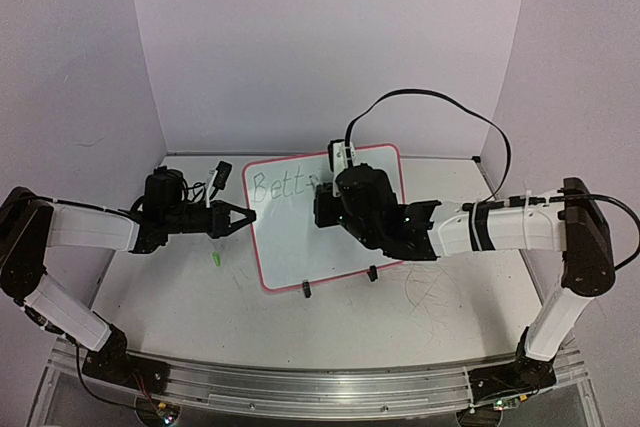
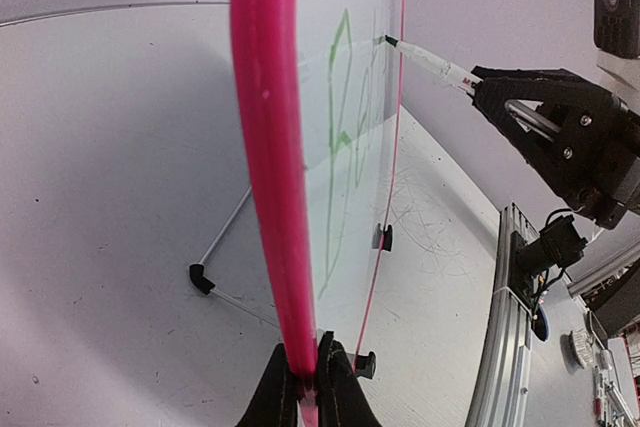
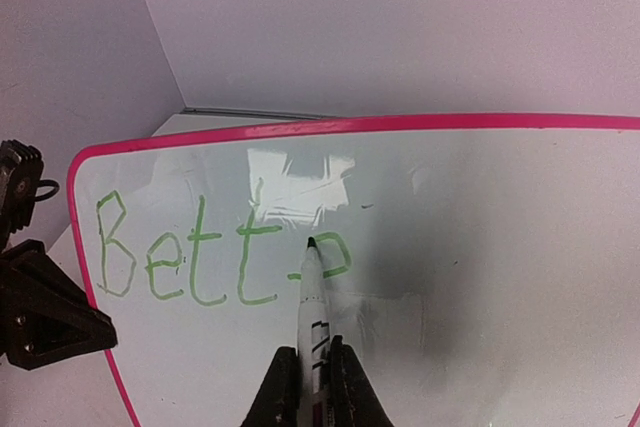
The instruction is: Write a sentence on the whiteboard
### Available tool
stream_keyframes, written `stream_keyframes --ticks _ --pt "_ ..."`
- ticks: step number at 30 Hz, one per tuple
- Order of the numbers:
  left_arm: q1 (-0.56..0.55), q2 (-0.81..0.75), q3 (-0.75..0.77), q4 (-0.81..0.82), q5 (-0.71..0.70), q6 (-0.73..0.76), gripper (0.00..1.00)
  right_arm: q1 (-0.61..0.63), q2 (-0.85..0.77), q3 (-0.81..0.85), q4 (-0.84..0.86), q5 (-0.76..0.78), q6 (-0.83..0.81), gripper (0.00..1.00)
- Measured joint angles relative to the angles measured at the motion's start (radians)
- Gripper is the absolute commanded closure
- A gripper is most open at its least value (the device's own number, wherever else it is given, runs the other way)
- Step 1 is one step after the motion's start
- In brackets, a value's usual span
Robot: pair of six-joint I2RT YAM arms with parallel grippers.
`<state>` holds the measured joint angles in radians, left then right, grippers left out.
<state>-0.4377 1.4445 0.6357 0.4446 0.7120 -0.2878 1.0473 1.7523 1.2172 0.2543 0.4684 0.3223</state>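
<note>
Whiteboard [image 1: 300,237]: stands propped on small black feet [image 1: 307,291] on table [image 1: 200,317], clamped at its pink rim between the fingers of left gripper [image 2: 308,372], which press tight on that edge. Rises straight up and away from those fingertips in the left wrist view, seen nearly edge-on.

Right gripper [image 3: 315,372]: pinches marker [image 3: 311,297], jaws closed around its barrel. Points it forward from the fingertips, tip touching the board face just ahead.

Sentence [image 3: 200,257]: reads "Bett" in thin green, with a partly formed letter right at the marker tip. Lies ahead of the right fingers and off to their left.

Small green piece [image 1: 215,260]: lies on the table just beside the left fingers in the top view, apart from the board.

Faint dark scribbles [image 1: 430,297]: mark the table beneath the right forearm.
</note>
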Motion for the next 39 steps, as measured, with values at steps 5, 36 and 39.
stream_keyframes --ticks 5,36,39 --pt "0.000 0.000 0.000 0.000 0.000 0.000 1.00 0.003 0.000 -0.010 0.001 -0.008 0.010 1.00" --pt "-0.002 0.000 0.000 0.000 0.001 0.002 1.00 -0.040 -0.131 -0.099 -0.003 -0.016 -0.018 1.00" --pt "-0.002 0.000 0.000 0.000 0.001 0.002 1.00 -0.064 -0.128 -0.101 -0.002 -0.048 -0.024 1.00"
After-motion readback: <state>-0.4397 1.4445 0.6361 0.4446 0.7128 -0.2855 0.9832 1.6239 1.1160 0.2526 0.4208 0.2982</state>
